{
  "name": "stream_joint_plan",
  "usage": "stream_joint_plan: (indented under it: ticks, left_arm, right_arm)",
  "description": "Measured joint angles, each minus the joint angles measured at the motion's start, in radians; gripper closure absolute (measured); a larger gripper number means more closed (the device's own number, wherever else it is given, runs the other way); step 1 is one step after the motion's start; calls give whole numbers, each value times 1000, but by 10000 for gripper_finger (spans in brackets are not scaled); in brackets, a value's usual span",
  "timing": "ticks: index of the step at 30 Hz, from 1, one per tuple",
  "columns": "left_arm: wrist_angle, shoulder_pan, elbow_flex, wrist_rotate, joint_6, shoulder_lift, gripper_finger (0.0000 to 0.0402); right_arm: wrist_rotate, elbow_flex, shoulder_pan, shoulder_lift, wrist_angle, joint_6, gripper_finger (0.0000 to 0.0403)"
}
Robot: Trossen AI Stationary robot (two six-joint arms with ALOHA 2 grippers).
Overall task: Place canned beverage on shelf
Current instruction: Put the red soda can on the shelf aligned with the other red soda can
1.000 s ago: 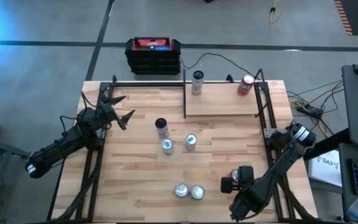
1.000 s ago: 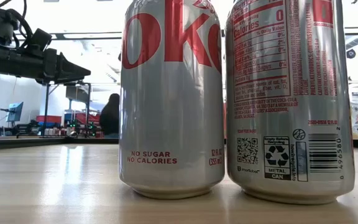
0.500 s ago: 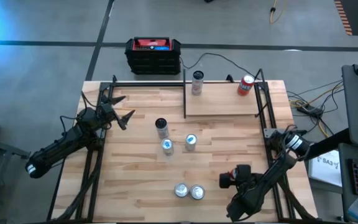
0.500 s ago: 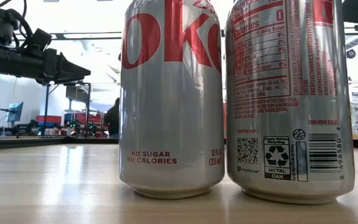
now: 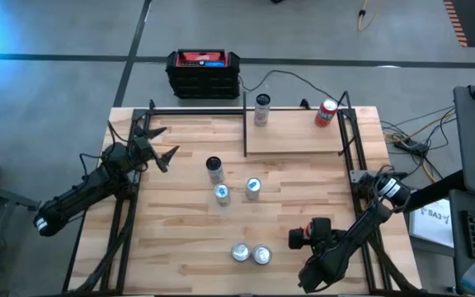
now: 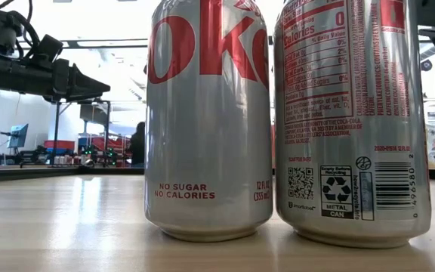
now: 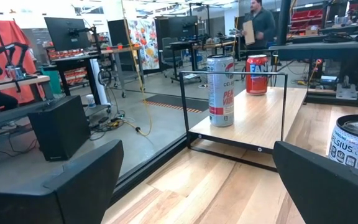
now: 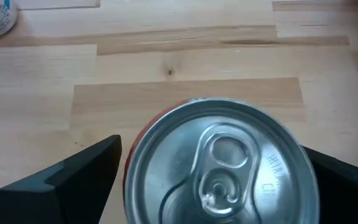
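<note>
I've got the right gripper [image 8: 219, 180] above a can [image 8: 221, 163], fingers [image 8: 73, 177] spread to straddle it on the bench [image 5: 180, 206], well apart from the shelf [image 5: 295, 136]. Left gripper [image 5: 157, 144] waits, fingers spread.

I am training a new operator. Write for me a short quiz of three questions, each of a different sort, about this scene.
1. True or false: the shelf carries two cans.
2. Which pincer is straddling a can?
A. the left pincer
B. the right pincer
3. Fill in: the red can stands on the ____.

Key: 1 true; 2 B, it is open around the can near the table's front right; 3 shelf.
</note>
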Motion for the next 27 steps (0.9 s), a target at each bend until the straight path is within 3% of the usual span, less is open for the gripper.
stream_joint_plan:
  ticks: [6, 13, 27]
  left_arm:
    - [0, 0, 0, 0, 0, 0, 3]
    - [0, 0, 0, 0, 0, 0, 3]
    - [0, 0, 0, 0, 0, 0, 3]
  right_arm:
    - [1, 3, -5, 0, -3, 0, 33]
    - [27, 3, -7, -1, -9, 0, 118]
    - [55, 23, -22, -4, -97, 8, 118]
